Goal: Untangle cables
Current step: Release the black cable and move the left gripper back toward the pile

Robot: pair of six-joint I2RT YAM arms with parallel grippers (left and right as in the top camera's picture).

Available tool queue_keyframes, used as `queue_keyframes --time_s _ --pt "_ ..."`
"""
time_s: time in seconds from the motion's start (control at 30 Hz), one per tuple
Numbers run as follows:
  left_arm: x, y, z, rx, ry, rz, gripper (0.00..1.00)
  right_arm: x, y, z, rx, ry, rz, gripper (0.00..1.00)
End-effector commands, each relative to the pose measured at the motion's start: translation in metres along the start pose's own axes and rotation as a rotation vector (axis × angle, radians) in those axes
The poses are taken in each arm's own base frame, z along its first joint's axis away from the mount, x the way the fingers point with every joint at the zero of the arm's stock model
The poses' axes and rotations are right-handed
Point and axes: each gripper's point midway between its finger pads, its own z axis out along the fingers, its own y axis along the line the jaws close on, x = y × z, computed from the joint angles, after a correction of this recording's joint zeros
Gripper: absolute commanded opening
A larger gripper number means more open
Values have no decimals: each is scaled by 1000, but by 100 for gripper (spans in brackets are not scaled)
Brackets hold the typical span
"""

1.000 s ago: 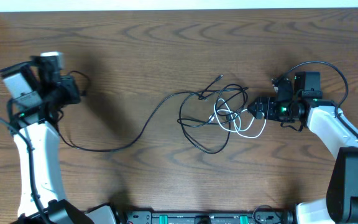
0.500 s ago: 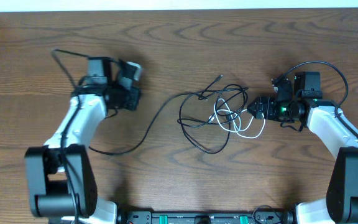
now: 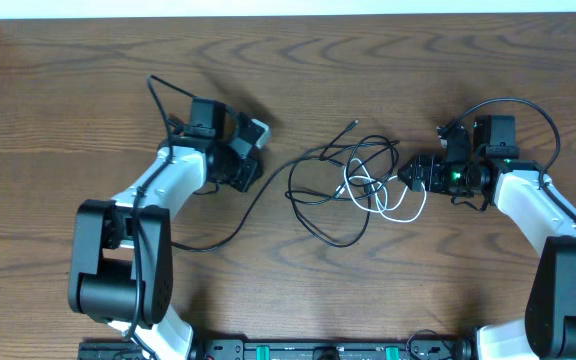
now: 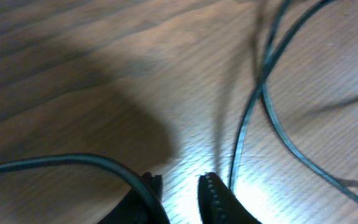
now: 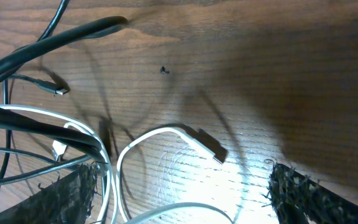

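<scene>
Progress: cables point(image 3: 353, 185) tangled mid-frame; one black strand point(image 3: 208, 235) trails lower left.
Left end effector point(image 4: 179, 190): slightly parted, empty.
Right end effector point(image 5: 185, 196): released, straddling white cable point(image 5: 166, 134).
Remaining: nearly everything.

Dark wood-grain table point(image 3: 88, 90).
Pale strip point(image 3: 288, 8) along far edge; black rail point(image 3: 318, 351) with green marks at near edge; small dark speck point(image 5: 163, 70) on the wood.

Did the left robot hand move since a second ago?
Yes. The left gripper has swung to the right across the table, from near its left edge to just beside the tangle of cables, which stayed put.
</scene>
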Motion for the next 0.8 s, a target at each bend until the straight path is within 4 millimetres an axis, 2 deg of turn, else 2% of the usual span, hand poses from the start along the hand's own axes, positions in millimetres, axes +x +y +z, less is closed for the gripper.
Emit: queue_keyframes --time_s 0.0,0.23,0.43,0.47,0.53,0.63,0.77 --pt "-5 -16 5 33 5 42 31 1 2 0 -17 3 -7 88" --pt "-5 -25 8 45 15 62 34 1 2 0 -16 3 -8 88" --pt "4 -32 9 65 56 63 34 0 2 0 -17 0 -9 88" --pt "7 -36 9 74 71 83 50 0 2 0 -17 -1 -10 88" --pt "15 -44 10 94 105 138 63 0 2 0 -17 -1 -10 88" --pt "25 -55 10 124 148 206 64 0 2 0 -17 -1 -10 88" --pt "27 -60 11 134 158 271 64 -1 2 0 -17 -3 -11 88"
